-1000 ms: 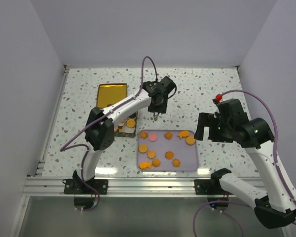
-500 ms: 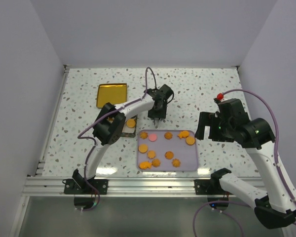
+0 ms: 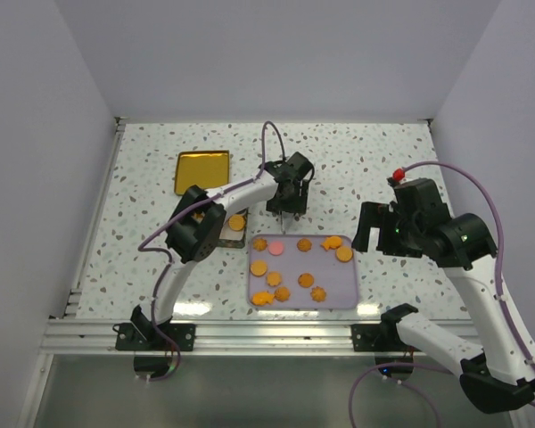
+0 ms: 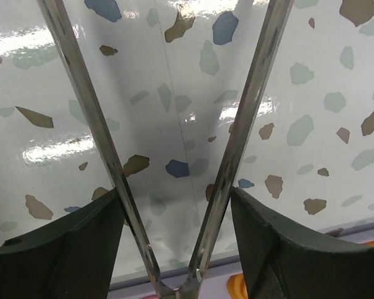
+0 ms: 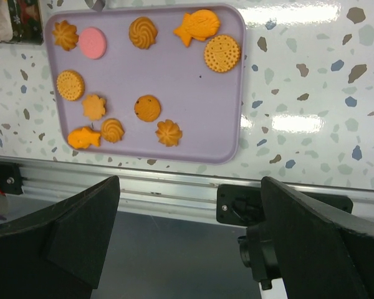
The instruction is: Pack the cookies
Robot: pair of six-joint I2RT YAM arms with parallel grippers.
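1. Orange cookies (image 5: pixel 148 108) and one pink round lie spread flat on the lilac tray (image 5: pixel 240 93). The gaps probably leave room to pick them singly.
2. Shapes are swirls, flowers, fish and dotted rounds, all matte and dry-looking.
3. Left hand (image 4: pixel 173 289) has thin shiny metal tongs between its black fingers. The fingers are part open, over the glossy speckled surface (image 4: pixel 311 93) just beside the tray's far edge.
4. Right hand (image 5: pixel 190 187) is released, jaws wide, and hangs off to the tray's right, likely to keep clear.
5. Small box (image 3: pixel 225 237) left of the tray is the likely destination. The gold lid (image 3: pixel 201 171) lies apart from it.
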